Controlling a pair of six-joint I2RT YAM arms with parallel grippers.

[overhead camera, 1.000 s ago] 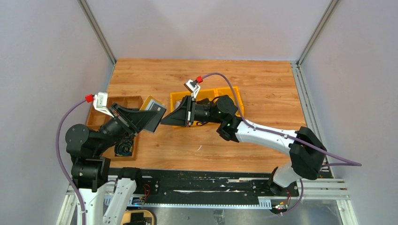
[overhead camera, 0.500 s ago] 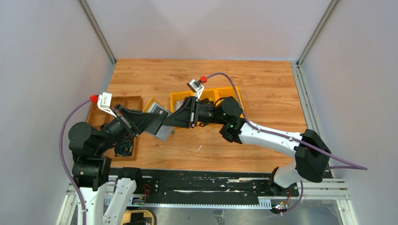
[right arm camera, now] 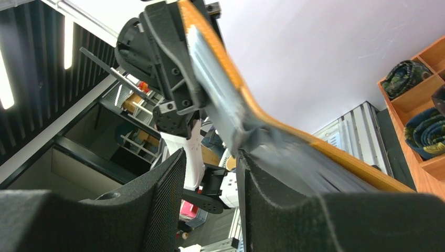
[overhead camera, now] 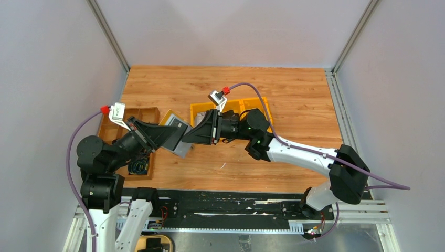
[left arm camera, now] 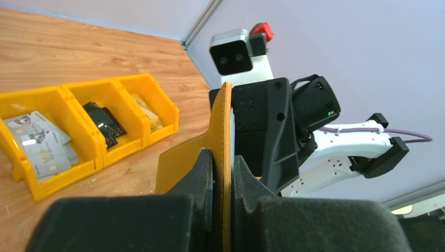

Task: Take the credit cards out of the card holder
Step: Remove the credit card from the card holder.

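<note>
The left gripper (left arm camera: 223, 157) was clamped on the card holder (left arm camera: 224, 113), holding it in the air over the left half of the tabletop (overhead camera: 294, 94). The right gripper (right arm camera: 211, 155) had its jaws apart at the grey lining, gripping nothing. The holder looked light and floppy, so a stiff, slick card would probably need pinching by its exposed edge.

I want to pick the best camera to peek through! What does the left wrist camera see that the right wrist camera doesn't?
Only the left wrist view shows the yellow bins with cards inside. Only the right wrist view shows the card holder's grey lining and the brown tray with dark rolled bundles. Both show the card holder clamped in the left pincer.
</note>
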